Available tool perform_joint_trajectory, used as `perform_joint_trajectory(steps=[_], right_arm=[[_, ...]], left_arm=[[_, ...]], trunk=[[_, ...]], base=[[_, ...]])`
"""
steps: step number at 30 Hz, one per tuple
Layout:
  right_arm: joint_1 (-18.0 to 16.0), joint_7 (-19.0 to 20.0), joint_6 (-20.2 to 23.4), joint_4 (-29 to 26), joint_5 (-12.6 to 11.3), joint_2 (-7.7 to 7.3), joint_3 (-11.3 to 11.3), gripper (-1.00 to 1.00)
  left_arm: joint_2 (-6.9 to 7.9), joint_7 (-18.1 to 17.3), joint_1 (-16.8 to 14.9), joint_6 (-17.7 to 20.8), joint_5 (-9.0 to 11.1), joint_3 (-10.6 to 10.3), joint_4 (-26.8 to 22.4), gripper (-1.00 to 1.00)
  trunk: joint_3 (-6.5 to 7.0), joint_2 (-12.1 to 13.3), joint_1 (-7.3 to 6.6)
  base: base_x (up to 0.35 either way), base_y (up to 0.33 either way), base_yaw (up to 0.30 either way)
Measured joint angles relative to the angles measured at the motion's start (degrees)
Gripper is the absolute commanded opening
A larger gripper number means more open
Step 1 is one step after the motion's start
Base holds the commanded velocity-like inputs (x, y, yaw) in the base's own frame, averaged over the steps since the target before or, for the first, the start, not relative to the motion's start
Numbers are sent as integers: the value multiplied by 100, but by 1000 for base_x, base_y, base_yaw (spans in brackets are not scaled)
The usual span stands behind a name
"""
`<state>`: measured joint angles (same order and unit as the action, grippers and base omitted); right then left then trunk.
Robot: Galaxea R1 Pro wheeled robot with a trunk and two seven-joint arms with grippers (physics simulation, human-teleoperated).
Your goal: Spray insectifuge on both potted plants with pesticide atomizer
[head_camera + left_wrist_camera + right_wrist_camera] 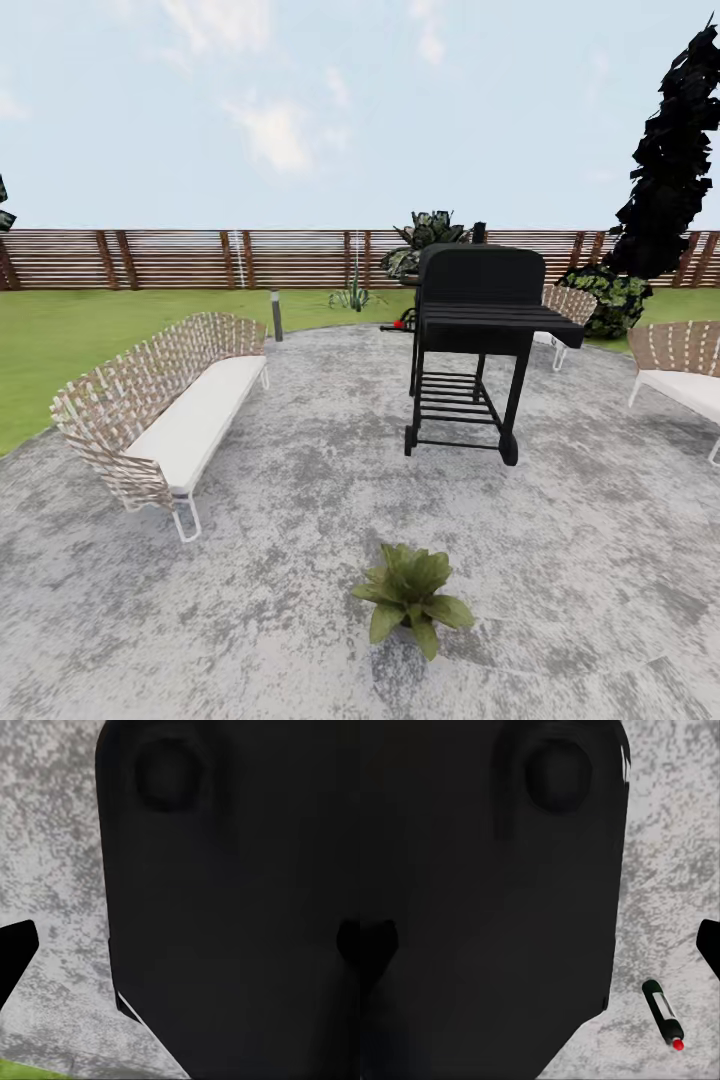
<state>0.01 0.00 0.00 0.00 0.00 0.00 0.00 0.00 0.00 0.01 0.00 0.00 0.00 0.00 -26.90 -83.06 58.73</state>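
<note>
- Left gripper (180, 952): in its wrist view the two dark fingers (16, 954) sit at opposite edges, spread wide, with nothing between them.
- Right gripper (540, 945): the fingers (709, 943) are spread the same way and are likewise empty.
- Behind each gripper a big black body (240, 907) blocks much of the wrist view; speckled grey paving (52, 855) shows past it.
- On the paving near the right gripper lies a small dark cylinder (663, 1011) with a pale stripe and a red tip. I cannot tell whether it is the atomizer.
- From the head view, one plant (410, 598) sits on the paving in the near foreground, a low rosette of broad green leaves. Its pot is hidden under the leaves.
- Further back stands a black grill (478, 340), lid shut, with a slatted shelf at its side and a rack beneath. A small red thing (400, 323) shows just beside its left edge.
- A woven bench (165, 400) with a white cushion stands at the left, and woven chairs (680, 365) at the right.
- Beyond lie the lawn (80, 320) and a slatted fence (200, 258).
</note>
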Motion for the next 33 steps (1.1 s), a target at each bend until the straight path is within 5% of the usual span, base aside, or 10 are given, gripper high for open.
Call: perform_joint_trajectory(steps=[14,25,33], right_arm=[[-294,2,-15,-356,19,149,-14,100],[-305,-32,-350,-718,23,-136,-33,100],[-313,-32,-607,-977,13,-183,-43,100]], left_arm=[[0,-16,9,50,34,-9,-71,100],[177,-7,-99,-243,40,9,-441,100],[170,-8,-364,-500,45,1,-701,100]], trunk=[[2,1,0],[3,1,0],[3,1,0]], base=[[0,0,0],[0,0,0],[0,0,0]])
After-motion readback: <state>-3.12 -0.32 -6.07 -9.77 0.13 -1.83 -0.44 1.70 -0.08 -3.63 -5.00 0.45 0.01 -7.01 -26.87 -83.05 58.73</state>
